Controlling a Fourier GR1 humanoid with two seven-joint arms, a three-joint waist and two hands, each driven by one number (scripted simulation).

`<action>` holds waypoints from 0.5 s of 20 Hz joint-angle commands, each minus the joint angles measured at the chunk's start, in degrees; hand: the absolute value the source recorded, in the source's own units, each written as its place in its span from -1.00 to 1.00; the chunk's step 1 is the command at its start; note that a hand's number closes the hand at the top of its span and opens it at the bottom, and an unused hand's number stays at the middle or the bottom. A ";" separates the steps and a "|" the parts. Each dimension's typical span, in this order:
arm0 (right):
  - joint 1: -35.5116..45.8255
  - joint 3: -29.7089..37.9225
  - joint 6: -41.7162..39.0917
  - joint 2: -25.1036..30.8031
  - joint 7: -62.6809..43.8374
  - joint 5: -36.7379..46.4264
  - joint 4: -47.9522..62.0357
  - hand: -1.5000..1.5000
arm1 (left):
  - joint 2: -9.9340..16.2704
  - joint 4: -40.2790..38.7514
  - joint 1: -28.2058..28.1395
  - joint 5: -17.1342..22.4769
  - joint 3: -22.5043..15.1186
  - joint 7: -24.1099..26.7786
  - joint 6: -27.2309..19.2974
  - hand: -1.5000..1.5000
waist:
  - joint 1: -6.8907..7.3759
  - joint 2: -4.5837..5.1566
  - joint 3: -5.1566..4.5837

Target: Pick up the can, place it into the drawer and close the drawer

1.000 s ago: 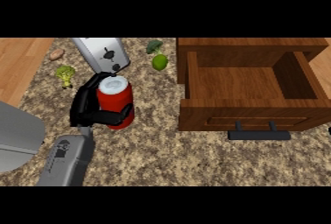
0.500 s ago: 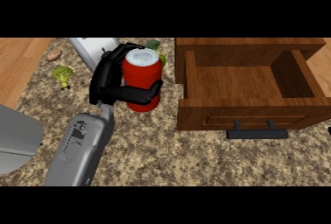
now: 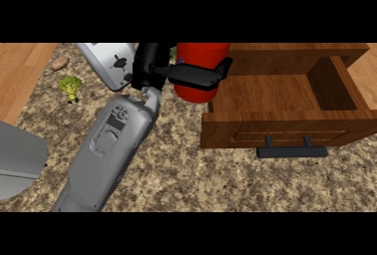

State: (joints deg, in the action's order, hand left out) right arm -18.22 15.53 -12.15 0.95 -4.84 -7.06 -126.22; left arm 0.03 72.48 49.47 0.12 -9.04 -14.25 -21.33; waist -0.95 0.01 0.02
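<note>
**Red can held beside the open drawer**

The red can (image 3: pixel 200 69) is off the bench, held upright at the top of the view, just left of the wooden drawer (image 3: pixel 283 94). Its lower end overlaps the drawer's left wall at the front corner; whether it touches the wood cannot be told. The can's top is cut off by the upper edge of the scene.

The left hand (image 3: pixel 165 69) holds it: black fingers (image 3: pixel 199 73) curl across the front of the can from the left, one tip reaching its right side. The grey forearm (image 3: pixel 110 149) runs down from the hand to the lower left of the view.

The drawer stands pulled out, its inside bare wood, with a dark handle (image 3: pixel 291 149) on its front panel, facing the lower edge of the view.

Behind the hand, on the speckled bench (image 3: pixel 221 179), lies a grey toaster-like appliance (image 3: pixel 110 62), partly hidden by the wrist. Further left sit a piece of broccoli (image 3: pixel 71 85) and a small brownish item (image 3: pixel 60 63) near the wooden strip. A pale grey shape (image 3: pixel 18 159) shows at the left edge; what it is cannot be told.

The right hand is out of sight.
</note>
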 commanded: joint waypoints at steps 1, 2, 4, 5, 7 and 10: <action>-1.64 1.96 -1.72 0.66 -0.31 -2.85 -1.28 -1.00 | -0.03 -4.83 7.24 2.23 -2.56 -1.94 -3.89 1.00 | -0.34 0.01 0.01; 0.66 1.00 -0.59 -0.13 2.26 0.20 2.48 -1.00 | -0.03 -6.37 10.40 2.35 -4.32 -2.81 -6.83 1.00 | -0.42 0.09 0.03; 2.12 3.61 -1.51 2.83 -0.97 -3.18 1.50 -1.00 | -0.03 -9.22 14.09 4.14 -4.49 -3.43 -7.33 1.00 | -0.49 0.10 0.02; 1.55 3.32 -1.68 2.22 -0.24 -3.10 1.00 -1.00 | -0.03 -11.04 14.53 5.08 -7.29 -2.42 -10.60 1.00 | -0.73 0.11 0.03; 6.29 1.74 0.30 2.70 -1.92 0.19 4.39 -1.00 | -0.03 -16.58 18.22 5.45 -1.80 -0.07 -5.25 1.00 | -0.25 0.31 0.01; 6.94 3.95 -0.27 3.76 -0.56 -0.84 6.15 -1.00 | -0.03 -20.28 23.59 7.03 -2.23 -1.53 -6.86 1.00 | -0.41 0.29 0.04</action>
State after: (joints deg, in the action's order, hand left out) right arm -15.33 17.63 -12.87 2.77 -5.70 -8.09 -124.12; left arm 0.00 57.52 66.66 5.69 -12.21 -15.35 -28.05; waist -1.49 0.21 0.03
